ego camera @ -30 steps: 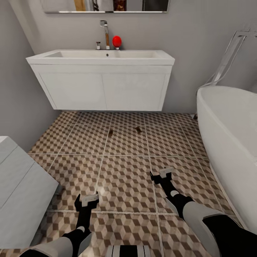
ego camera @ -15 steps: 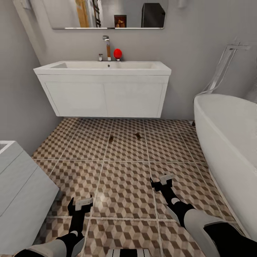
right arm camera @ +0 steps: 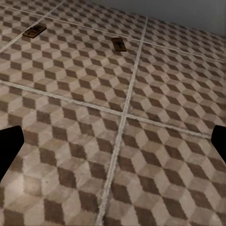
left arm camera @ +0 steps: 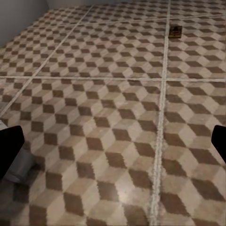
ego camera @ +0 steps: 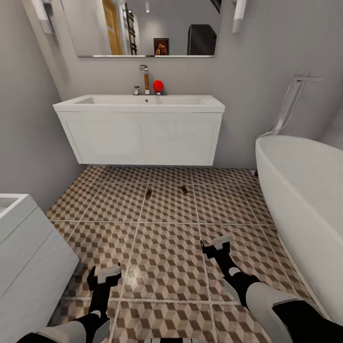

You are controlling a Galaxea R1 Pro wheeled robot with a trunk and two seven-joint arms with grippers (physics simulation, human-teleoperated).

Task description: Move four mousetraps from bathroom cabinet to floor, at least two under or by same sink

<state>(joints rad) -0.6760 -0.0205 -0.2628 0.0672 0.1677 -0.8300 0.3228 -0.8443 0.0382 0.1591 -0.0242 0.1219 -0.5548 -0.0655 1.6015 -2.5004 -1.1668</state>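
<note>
While both tools, left (ego camera: 104, 276) and right (ego camera: 216, 244), hang open and empty, the view has pulled back from the sink (ego camera: 143, 101). Two traps (ego camera: 148, 193) (ego camera: 184, 189) lie on the floor (ego camera: 166, 247) just before it; two remain to fetch.

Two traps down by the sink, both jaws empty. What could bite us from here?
1. Two mousetraps lie small and low on the busy bathroom floor: the base might roll over them.
2. Bathtub crowds the right gripper, white cabinet the left gripper; turning could clip either.
</note>
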